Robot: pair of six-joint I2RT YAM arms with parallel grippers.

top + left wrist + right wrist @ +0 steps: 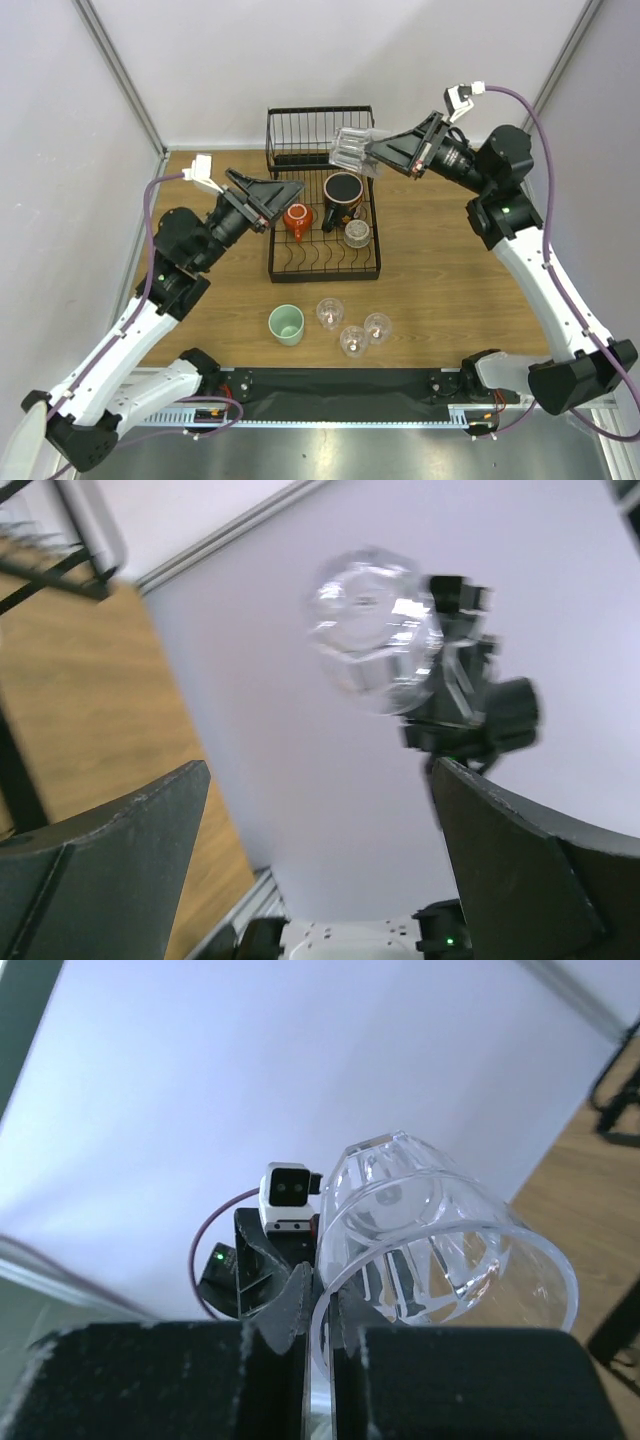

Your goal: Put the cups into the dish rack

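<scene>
Holding a clear tumbler (352, 148) by its wall near the rim, the right gripper (374, 158) has its fingers pinched shut on the glass. Right wrist view: one finger inside the mouth, one outside. The tumbler lies tipped on its side in the air, over the right end of the raised basket (320, 130) of the dish rack (324, 262).

Rack contents:
- raised basket: nothing seen inside
- slotted tray: red mug (297, 218) on the left, upside down
- black mug (343, 190) with a pale rim at the far middle, mouth up, dark inside
- one glass (357, 233) to the right, just beside the black mug

On the table (450, 300), near side of the rack:
- mint-green cup (286, 324), upright, nothing in it
- far tumbler (330, 312), near tumbler (352, 341) and right-hand tumbler (377, 327), clustered close together, just right of the green cup

Left gripper (284, 203): fingers spread wide, nothing between them, hanging high above the rack's left part and the red mug. It does not touch the mug. Its wrist camera looks across at the held tumbler, blurred, against the wall
</scene>
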